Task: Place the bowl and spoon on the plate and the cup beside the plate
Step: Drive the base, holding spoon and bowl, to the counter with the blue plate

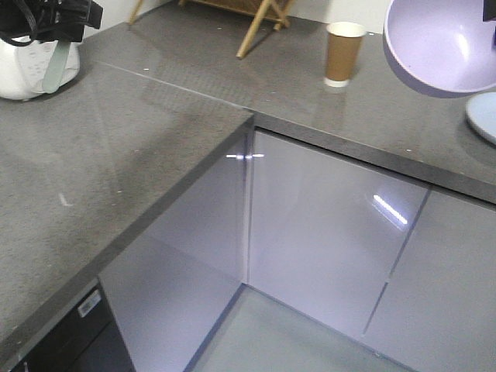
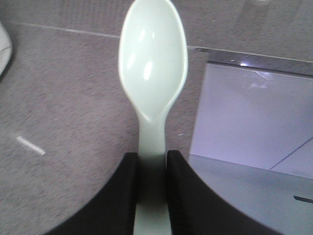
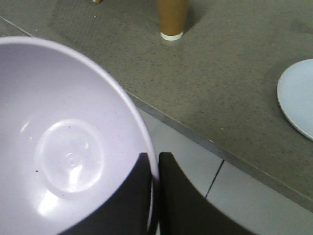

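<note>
My left gripper (image 2: 151,159) is shut on the handle of the pale mint-green spoon (image 2: 153,63), whose scoop points away over the grey counter. In the front view the spoon (image 1: 56,63) hangs from that gripper at the top left. My right gripper (image 3: 154,161) is shut on the rim of the lavender bowl (image 3: 68,147), one finger inside and one outside. The bowl (image 1: 442,43) is held tilted in the air at the top right, above the counter. The pale plate (image 1: 484,116) (image 3: 298,95) lies at the right edge. The brown cup (image 1: 343,53) (image 3: 172,17) stands upright on the back counter.
An L-shaped grey stone counter (image 1: 116,155) wraps round glossy lavender cabinet doors (image 1: 325,240). A white appliance (image 1: 23,70) sits at the far left under my left arm. Wooden legs (image 1: 260,23) stand at the back. A dark drawer front (image 1: 70,341) is at the lower left.
</note>
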